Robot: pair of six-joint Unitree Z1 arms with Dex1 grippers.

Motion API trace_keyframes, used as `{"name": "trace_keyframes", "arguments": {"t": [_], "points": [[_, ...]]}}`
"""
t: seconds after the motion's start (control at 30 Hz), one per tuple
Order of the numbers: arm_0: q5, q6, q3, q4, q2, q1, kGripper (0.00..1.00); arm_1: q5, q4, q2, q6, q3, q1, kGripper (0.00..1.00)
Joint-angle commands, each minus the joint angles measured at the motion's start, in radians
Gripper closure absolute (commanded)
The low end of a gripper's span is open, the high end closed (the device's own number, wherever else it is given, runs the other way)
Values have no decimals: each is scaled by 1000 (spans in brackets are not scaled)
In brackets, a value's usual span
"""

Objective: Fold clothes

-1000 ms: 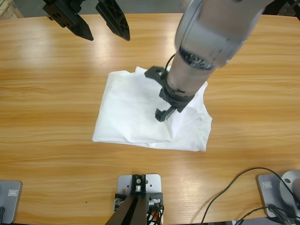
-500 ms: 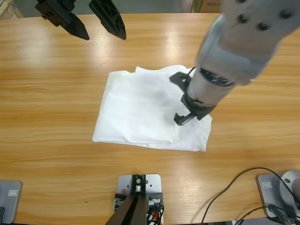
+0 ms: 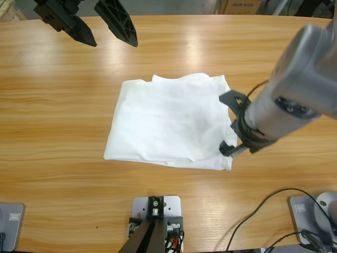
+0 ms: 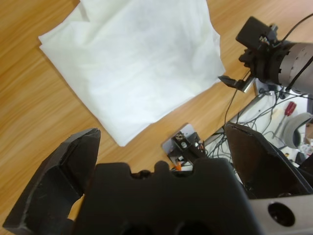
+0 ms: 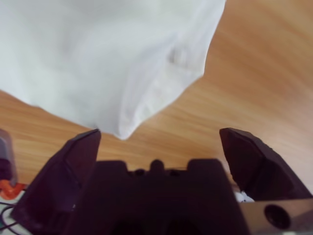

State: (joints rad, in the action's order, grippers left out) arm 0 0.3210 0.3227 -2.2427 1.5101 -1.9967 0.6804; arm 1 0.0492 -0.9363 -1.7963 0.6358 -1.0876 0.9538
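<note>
Claws first: the right claw (image 3: 227, 149) stands with its jaws spread wide and nothing between them, just off the near right corner of the white T-shirt (image 3: 171, 124), whose folded corner lies a little ahead of the jaws in the right wrist view. Left claw (image 3: 87, 26) is also spread wide and empty, raised well apart from the shirt over the far left part of the wooden table (image 3: 58, 116). Between both claws, the shirt lies folded flat.

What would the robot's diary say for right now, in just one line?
T-shirt: folded, flat on table | right gripper: open, empty, at shirt's near right corner | left gripper: open, empty, far left, away from shirt
</note>
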Motion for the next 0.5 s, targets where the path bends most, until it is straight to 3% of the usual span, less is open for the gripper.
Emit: {"name": "trace_keyframes", "arguments": {"t": [0.03, 0.2, 0.33, 0.5], "points": [[-19, -21, 42, 137, 26, -18, 4, -28, 55, -12, 42, 69, 30, 4], [-19, -35, 67, 137, 38, -21, 4, -39, 79, -42, 61, 66, 56, 11], [-19, -44, 77, 136, 41, -24, 4, 14, -45, 98, 60, 20, 56, 13], [-19, -45, 77, 127, 37, -24, 4, 49, -147, 82, 2, -179, 56, 13]]}}
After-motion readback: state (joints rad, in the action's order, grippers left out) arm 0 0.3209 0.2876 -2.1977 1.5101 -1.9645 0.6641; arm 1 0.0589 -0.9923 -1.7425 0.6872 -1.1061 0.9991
